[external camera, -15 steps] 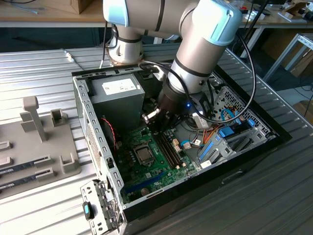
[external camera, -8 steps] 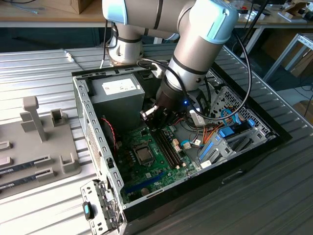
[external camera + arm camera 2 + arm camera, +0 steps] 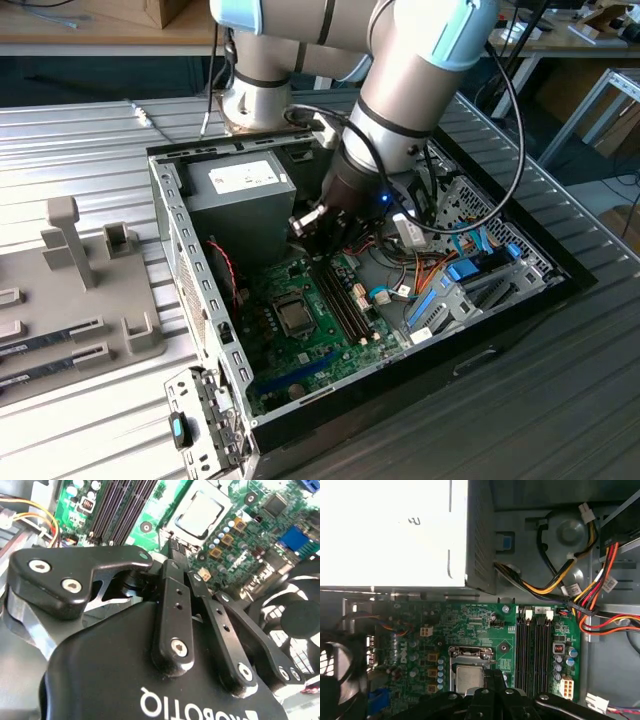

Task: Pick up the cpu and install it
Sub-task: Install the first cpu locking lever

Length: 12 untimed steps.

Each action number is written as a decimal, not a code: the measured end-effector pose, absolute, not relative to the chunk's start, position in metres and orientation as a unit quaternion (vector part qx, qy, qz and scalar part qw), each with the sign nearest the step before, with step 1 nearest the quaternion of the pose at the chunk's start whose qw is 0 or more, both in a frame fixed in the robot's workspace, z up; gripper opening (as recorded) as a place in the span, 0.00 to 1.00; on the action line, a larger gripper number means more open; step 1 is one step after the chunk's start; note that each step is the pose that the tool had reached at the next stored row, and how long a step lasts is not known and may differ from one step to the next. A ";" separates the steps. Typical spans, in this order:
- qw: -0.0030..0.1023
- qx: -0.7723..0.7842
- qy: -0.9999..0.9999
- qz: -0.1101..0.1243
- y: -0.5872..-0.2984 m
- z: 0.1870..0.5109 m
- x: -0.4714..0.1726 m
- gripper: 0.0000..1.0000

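Second wrist view shows the tool [image 3: 176, 560] with fingers pinched together on nothing, poised just above the cpu [image 3: 200, 514], which already lies in its socket on the motherboard [image 3: 150, 527]. My guess is that a slightly skewed chip could bend pins if pressed. The exterior view adds the computer case [image 3: 190, 260] on the worktop [image 3: 80, 140] and the memory slots [image 3: 345, 300] beside the socket.

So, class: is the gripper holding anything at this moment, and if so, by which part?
Nothing is held. The gripper has its fingers closed together with nothing between them, above the motherboard. The cpu lies in its socket, apart from the fingertips.
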<state>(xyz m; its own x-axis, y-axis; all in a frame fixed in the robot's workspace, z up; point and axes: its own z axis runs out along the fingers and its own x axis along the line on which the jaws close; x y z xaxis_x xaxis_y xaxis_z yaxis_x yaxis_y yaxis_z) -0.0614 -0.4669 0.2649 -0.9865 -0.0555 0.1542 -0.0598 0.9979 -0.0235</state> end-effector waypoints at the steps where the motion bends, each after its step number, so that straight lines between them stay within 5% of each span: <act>1: 0.077 0.029 -0.997 0.014 -0.467 0.266 -0.061 0.10; 12: 0.077 0.029 -0.997 0.014 -0.443 0.269 -0.061 0.10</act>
